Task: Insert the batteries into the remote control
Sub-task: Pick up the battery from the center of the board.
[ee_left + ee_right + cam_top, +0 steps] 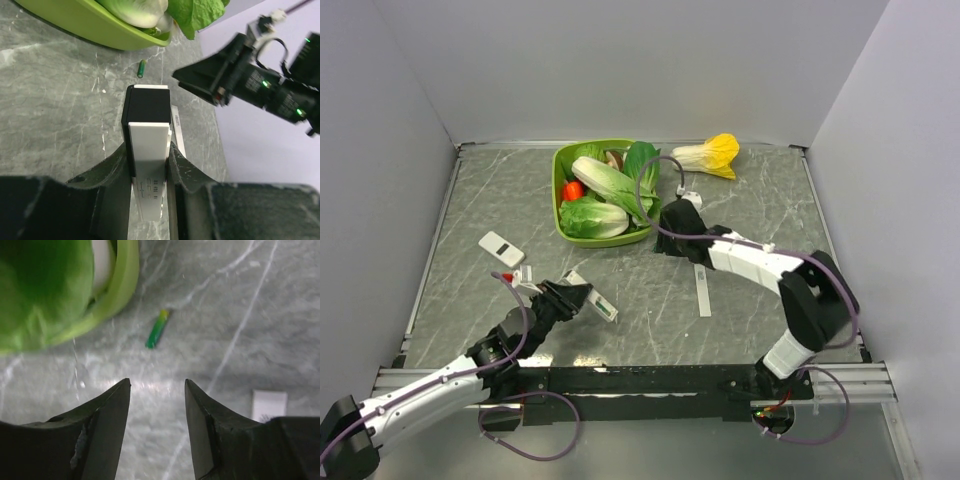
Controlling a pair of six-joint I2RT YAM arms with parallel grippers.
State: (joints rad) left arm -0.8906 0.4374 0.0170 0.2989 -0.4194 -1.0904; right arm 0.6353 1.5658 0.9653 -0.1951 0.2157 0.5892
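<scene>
Remote [146, 107]: slim flat bar with a white casing, a black section at the far end and faint markings printed on the white face. It is clamped across the white part by the left gripper [149, 150], one finger on each long side. The black end sticks out past the fingertips. From above it is seen at the near left of the table [750, 190], just ahead of the left arm. Whether it touches the table cannot be told.

Battery [157, 329]: small green cylinder, yellowish at one end, laid flat on the table just beside the bowl [122, 285] rim. It is found ahead of the right gripper [157, 390], apart from both fingers and not between them. The jaws are spread and nothing is held. A second green battery can be made out in the top view, in the open compartment of the remote.

White strip [703, 290]: laid flat between the two arms, and partly covered by the remote in the left wrist view. The greens [605, 185] in the bowl are blurred and cut off in the right wrist view.
</scene>
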